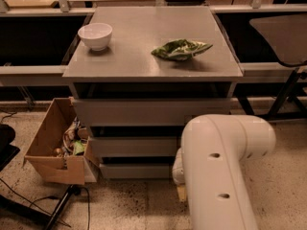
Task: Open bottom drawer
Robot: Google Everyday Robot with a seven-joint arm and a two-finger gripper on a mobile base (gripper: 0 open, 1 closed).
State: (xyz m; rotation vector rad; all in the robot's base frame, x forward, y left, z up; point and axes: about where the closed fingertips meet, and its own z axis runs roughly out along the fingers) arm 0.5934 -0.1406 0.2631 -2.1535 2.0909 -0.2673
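Claw (181,193) low near floor, at right end of bottom drawer (136,171), mostly hidden behind robot arm (221,176); apart or together, cannot tell. Drawer lowest of three, looks shut. Probably stiff, light, straight-sliding. Flat handleless front, so hook top edge at dark gap. Cardboard box (50,152) crowds left corner. White bowl (95,35) and green packet (181,49) up on table (139,28), no obstacle.

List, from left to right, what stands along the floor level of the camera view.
cardboard box → bottom drawer → gripper, low by the drawer's right end → robot arm
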